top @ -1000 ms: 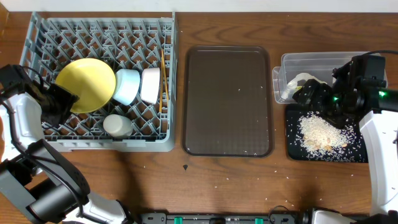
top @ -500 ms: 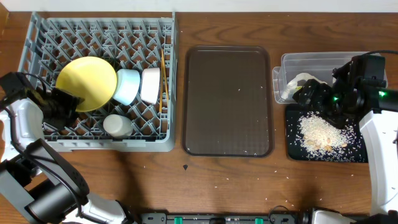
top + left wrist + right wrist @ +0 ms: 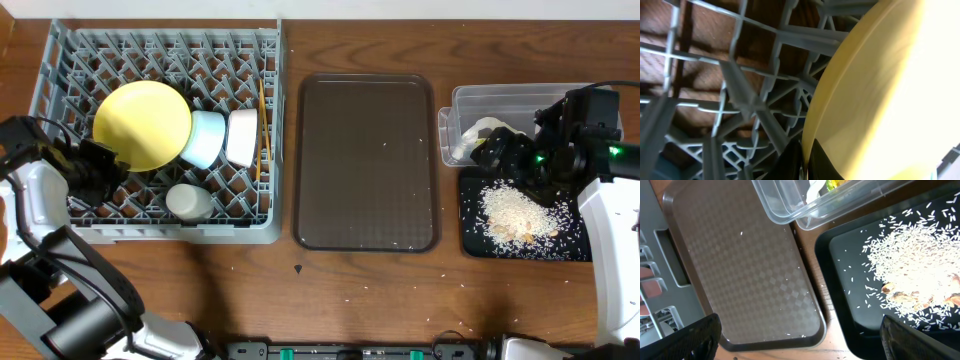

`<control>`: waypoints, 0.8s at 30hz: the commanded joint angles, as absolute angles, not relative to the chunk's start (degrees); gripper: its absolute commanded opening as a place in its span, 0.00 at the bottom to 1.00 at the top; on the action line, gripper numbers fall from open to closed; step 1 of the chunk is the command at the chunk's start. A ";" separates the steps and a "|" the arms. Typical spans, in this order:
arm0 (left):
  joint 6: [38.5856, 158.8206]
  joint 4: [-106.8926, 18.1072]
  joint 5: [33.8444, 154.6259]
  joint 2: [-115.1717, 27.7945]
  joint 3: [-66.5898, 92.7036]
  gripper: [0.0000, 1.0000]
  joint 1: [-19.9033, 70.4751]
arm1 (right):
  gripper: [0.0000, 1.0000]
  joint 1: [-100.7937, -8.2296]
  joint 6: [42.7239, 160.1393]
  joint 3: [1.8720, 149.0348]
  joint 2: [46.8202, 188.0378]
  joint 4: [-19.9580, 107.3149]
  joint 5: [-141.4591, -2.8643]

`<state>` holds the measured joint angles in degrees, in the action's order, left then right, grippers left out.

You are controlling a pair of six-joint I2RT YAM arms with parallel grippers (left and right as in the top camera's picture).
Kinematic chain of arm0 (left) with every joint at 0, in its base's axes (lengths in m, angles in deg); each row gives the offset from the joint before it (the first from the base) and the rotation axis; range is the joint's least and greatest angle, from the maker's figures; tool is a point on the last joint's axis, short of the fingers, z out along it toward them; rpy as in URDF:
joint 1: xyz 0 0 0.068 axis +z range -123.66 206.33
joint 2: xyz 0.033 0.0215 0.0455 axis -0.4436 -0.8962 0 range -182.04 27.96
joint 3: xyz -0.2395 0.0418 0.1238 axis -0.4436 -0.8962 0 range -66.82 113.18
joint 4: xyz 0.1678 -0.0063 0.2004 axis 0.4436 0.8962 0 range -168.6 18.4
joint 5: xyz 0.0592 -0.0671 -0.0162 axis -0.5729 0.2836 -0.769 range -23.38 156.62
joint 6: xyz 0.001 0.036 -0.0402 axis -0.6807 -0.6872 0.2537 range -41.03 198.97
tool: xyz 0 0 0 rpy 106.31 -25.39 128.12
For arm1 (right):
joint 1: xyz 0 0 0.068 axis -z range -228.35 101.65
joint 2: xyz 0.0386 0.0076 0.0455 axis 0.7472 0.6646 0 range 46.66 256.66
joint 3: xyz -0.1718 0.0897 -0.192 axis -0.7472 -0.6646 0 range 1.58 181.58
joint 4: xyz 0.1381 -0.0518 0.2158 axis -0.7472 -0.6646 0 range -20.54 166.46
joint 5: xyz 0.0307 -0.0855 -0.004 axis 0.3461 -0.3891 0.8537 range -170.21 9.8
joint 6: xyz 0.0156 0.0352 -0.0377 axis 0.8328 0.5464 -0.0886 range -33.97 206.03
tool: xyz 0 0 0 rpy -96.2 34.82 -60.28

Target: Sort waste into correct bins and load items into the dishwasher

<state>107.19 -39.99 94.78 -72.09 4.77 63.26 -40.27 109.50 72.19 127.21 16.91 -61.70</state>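
Left pincer (image 3: 805,162): I see it clamped on the yellow plate's (image 3: 142,125) lower rim.
Yellow plate: tilted on edge in the grey dish rack (image 3: 160,45), touching the light blue bowl (image 3: 205,138).
Right pincer (image 3: 807,335): fingers spread wide, holding nothing, above the black tray (image 3: 840,255).
Rice grains (image 3: 910,265): heaped in that tray.
Crumpled paper (image 3: 485,130): inside the clear tub (image 3: 790,205).

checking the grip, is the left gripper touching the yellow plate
Touching. The left wrist view shows the rim of the yellow plate pinched between the dark fingers of the left gripper, with no gap visible.
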 commanded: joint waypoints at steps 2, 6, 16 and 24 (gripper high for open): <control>104.27 -39.64 90.41 -65.03 4.01 0.08 63.59 | 0.99 -40.93 109.76 72.71 126.69 16.87 -61.24; 102.98 -38.52 82.94 -58.21 4.01 0.08 63.48 | 0.99 -40.93 109.78 72.71 126.69 16.87 -61.24; 96.24 -36.67 63.85 -52.70 3.68 0.08 59.20 | 0.99 -40.93 109.76 72.71 126.69 16.89 -61.27; 93.58 -39.97 43.35 -52.86 2.02 0.07 47.63 | 0.99 -40.93 109.76 72.71 126.69 16.87 -61.27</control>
<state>95.37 -38.94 55.57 -52.64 2.70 50.87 -40.27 109.50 72.19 127.21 16.94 -61.70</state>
